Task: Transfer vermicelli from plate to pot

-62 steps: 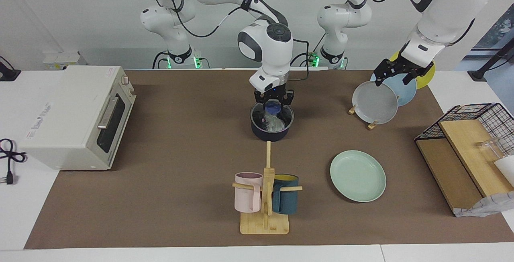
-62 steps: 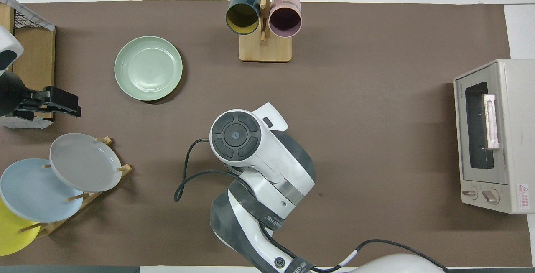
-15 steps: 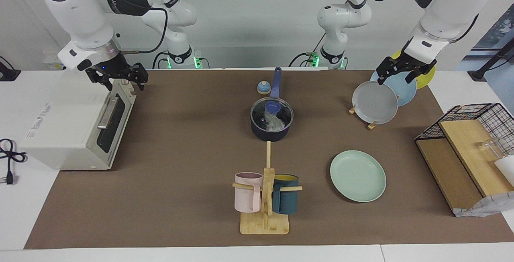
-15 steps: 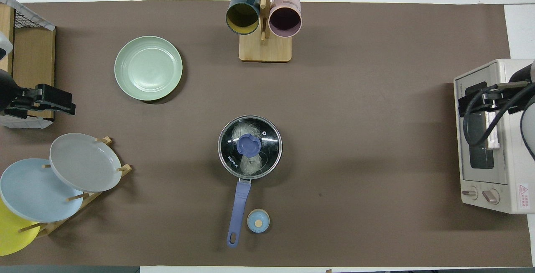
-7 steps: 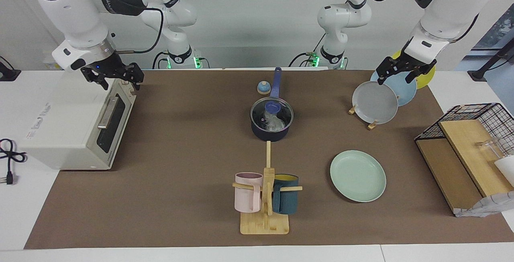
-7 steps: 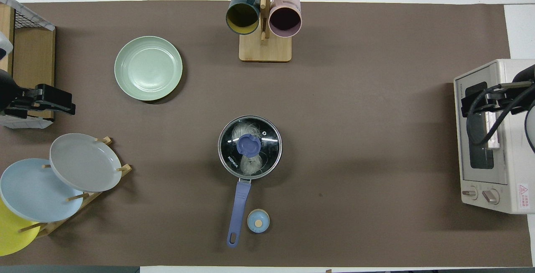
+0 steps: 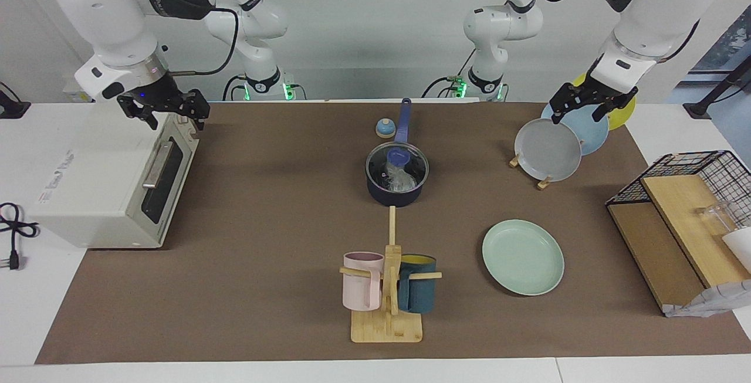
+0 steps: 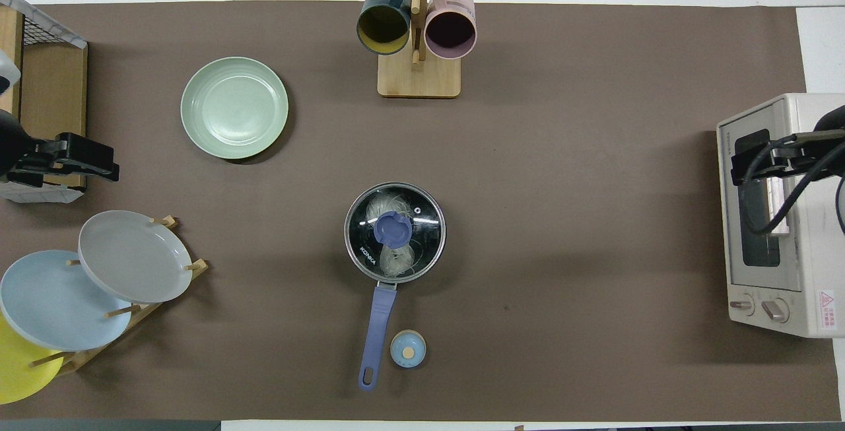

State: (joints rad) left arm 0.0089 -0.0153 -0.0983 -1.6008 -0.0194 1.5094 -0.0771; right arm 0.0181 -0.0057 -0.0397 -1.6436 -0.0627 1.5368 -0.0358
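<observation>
glassy vermicelli (image 8: 394, 256) sits inside my lidded pot (image 7: 396, 194); plate (image 7: 523, 257) bare, both grippers spread empty; i judge nothing remains.

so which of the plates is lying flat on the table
The pale green plate, flat on the brown mat beside the mug stand. The grey plate, light blue plate and yellow plate all stand tilted in the wooden rack.

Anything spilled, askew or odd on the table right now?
Nothing stands out. The clump of white vermicelli sits inside the lidded dark navy saucepan, the pale mint-green plate lies bare and flat, and nothing is spilled on the brown mat.
</observation>
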